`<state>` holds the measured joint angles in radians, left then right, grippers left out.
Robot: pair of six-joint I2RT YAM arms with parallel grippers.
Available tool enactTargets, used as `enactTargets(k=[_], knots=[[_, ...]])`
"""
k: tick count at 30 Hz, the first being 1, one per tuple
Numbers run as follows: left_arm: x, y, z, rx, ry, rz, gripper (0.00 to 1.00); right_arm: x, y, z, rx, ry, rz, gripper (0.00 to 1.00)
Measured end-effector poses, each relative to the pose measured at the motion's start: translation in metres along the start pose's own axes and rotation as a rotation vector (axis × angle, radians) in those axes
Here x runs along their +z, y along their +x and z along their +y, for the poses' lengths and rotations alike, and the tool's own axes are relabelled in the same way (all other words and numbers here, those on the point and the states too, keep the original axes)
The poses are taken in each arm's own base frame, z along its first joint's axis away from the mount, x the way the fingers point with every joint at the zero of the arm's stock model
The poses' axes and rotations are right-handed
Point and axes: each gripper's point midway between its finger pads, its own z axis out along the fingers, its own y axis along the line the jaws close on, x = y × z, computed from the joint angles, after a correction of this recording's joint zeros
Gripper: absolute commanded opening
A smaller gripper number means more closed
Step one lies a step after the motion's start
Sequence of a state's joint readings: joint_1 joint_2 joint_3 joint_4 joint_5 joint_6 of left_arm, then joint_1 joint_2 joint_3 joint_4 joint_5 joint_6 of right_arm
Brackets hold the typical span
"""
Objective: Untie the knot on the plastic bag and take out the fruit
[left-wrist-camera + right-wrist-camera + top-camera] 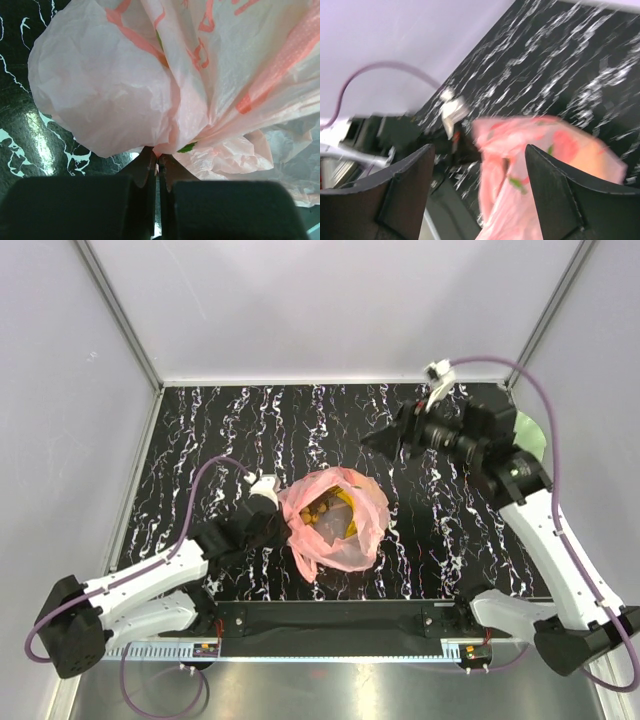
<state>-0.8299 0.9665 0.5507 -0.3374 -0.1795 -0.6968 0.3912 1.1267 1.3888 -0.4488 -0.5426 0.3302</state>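
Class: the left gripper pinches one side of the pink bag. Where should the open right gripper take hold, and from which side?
Probably the plastic bag's raised rim opposite the left gripper's pinch, approached from above on the right gripper's own side. The film there stands in loose folds around the bananas, easy to pinch.

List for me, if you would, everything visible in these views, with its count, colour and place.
plastic bag: one, translucent pink, crinkled, middle of the table
bananas: number unclear, yellow, showing inside the bag
plate: one, green, far right, mostly hidden behind the right arm
table: one, black with white veining
cables: two, purple, one along each arm
arms: two, white and black, based at the near edge
left fingers: black, pinched shut on the bag's gathered plastic
right fingers: black, spread open, raised beyond the bag, holding nothing
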Motion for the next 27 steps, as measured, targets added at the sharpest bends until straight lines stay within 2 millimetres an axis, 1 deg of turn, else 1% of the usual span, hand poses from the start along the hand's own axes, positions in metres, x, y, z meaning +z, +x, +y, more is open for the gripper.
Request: enactTargets(k=[2,4,8,9,12,14,16,17,19,21,23,27], knots=[[0.004,0.004,0.003,0.001,-0.004,0.003,0.00,0.003,0.028,0.015,0.020,-0.054,0.061,0.77],[0.010,0.010,0.007,0.004,-0.017,0.015,0.00,0.007,0.051,0.029,0.040,-0.102,0.116,0.76],[0.023,0.021,0.013,0.009,-0.045,0.051,0.00,0.019,0.088,0.065,0.047,-0.187,0.223,0.74],[0.026,0.023,0.013,0.007,-0.047,0.055,0.00,0.023,0.098,0.077,0.040,-0.210,0.249,0.74],[0.031,0.024,0.010,-0.005,-0.033,0.055,0.00,0.034,0.130,0.106,0.024,-0.249,0.326,0.72],[0.032,0.023,0.007,-0.017,-0.015,0.043,0.00,0.040,0.147,0.117,0.017,-0.242,0.363,0.66],[0.033,0.021,0.003,-0.032,0.002,0.035,0.00,0.049,0.163,0.121,0.019,-0.195,0.385,0.56],[0.033,0.019,-0.001,-0.043,0.020,0.027,0.00,0.053,0.168,0.119,0.023,-0.155,0.386,0.51],[0.035,0.018,-0.008,-0.070,0.063,0.010,0.00,0.059,0.176,0.113,0.041,-0.070,0.378,0.44],[0.037,0.021,-0.013,-0.102,0.102,0.003,0.00,0.062,0.180,0.104,0.058,0.023,0.356,0.43],[0.040,0.025,-0.019,-0.129,0.137,0.002,0.00,0.061,0.184,0.100,0.064,0.089,0.340,0.41],[0.048,0.032,-0.037,-0.158,0.194,0.018,0.00,0.054,0.199,0.090,0.082,0.224,0.339,0.41]])
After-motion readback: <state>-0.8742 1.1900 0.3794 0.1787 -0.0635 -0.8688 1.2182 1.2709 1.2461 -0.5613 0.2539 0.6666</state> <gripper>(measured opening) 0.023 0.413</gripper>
